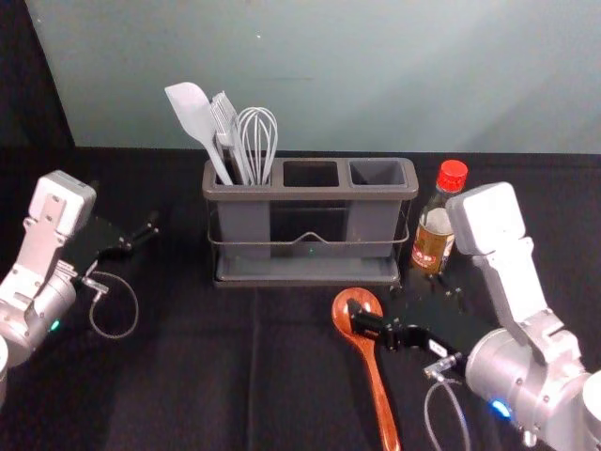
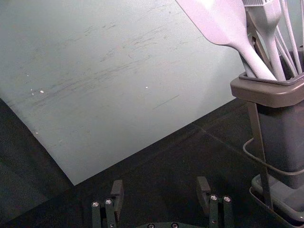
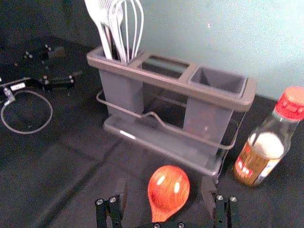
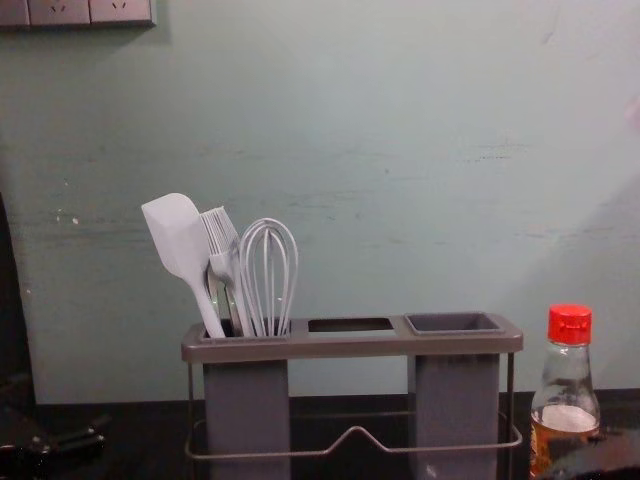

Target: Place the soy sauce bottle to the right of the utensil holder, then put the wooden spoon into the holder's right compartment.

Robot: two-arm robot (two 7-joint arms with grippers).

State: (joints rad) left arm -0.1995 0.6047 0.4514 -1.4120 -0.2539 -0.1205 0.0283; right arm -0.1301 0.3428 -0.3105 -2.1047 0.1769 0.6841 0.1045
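a plain grey-green wall [image 1: 310,103] rises behind a table under dark cloth [image 1: 188,385], with the utensil holder [image 4: 345,346] set on it. the soy sauce bottle [image 1: 432,246] stands upright just beside the holder's right end, so the first step looks done, and the step in hand seems to be picking up the wooden spoon [image 1: 379,398]. that lies on the table in front of the holder, bowl towards it. the right pincer [image 3: 165,190] is spread wide over the bowl, a finger to each side, gripping nothing. next it probably needs to settle a little lower and close squarely, as the rounded bowl could slip or swivel; then lift clear of the rim and carry the spoon to the right compartment [image 1: 373,222], handle down. the left pincer [image 2: 160,184] is parked left of the holder, parted and unladen
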